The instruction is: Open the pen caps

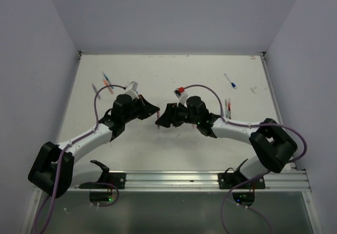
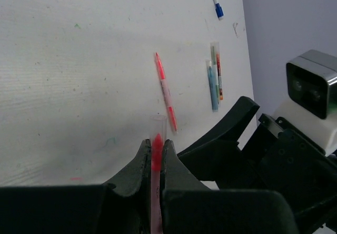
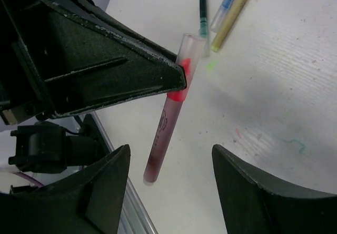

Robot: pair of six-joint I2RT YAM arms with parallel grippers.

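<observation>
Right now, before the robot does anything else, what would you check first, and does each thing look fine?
1. Left fingers clamped on the pen: ok.
2. Clear cap on the pen, sticking out past the grip: ok.
3. Right fingers spread open: ok.
4. Pen's free end between the right fingers: cannot tell, depth unclear.
5. Spare pens lying apart on the table: ok.

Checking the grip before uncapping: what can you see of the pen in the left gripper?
The pen is a thin plastic stick: a translucent pinkish barrel, darker red at its tail, a bright red tip and a clear cap still on. The left gripper is shut on it near the cap's base; nothing else visibly touches it. It hangs tilted over the white table.
</observation>
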